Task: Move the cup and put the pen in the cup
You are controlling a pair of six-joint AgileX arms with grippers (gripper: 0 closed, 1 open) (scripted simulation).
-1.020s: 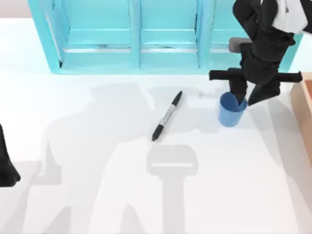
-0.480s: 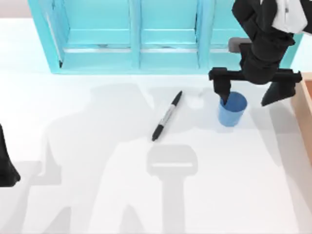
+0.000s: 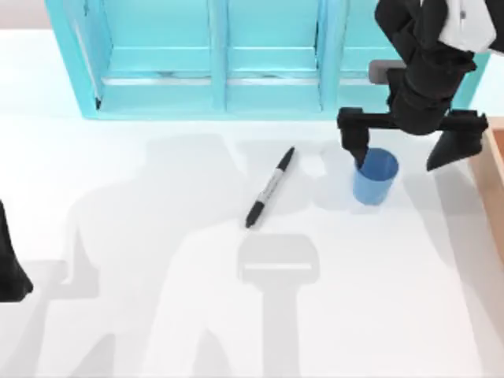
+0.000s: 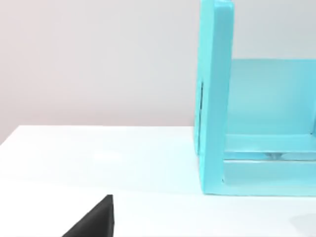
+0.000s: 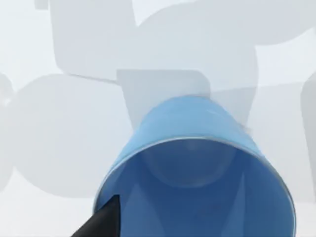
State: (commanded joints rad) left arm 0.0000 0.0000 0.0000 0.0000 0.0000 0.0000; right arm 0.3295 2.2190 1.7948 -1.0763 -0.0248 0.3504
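Your right gripper (image 3: 409, 153) hangs over the cup (image 3: 374, 177) toward the worktop's (image 3: 157, 315) far right; fingers spread wide, one finger (image 3: 354, 146) at the cup's left rim, the other (image 3: 457, 150) well clear to its right; nothing pinched. In the right wrist view you look straight down into the cup (image 5: 197, 182), upright and open-mouthed, one dark fingertip (image 5: 101, 222) just at the rim; whether it touches you cannot tell.

The pen (image 3: 270, 187) lies flat near the worktop's middle, left of the cup and apart from it, slanted, one end toward the far edge, the other toward the near edge.

A turquoise shelf unit (image 3: 213, 55) stands along the far edge; a wooden edge (image 3: 492, 181) shows at the right edge.

Your left arm (image 3: 9, 260) sits parked at the left edge; fingers cannot be told. Its wrist view takes in the shelf unit's end panel (image 4: 215, 98).
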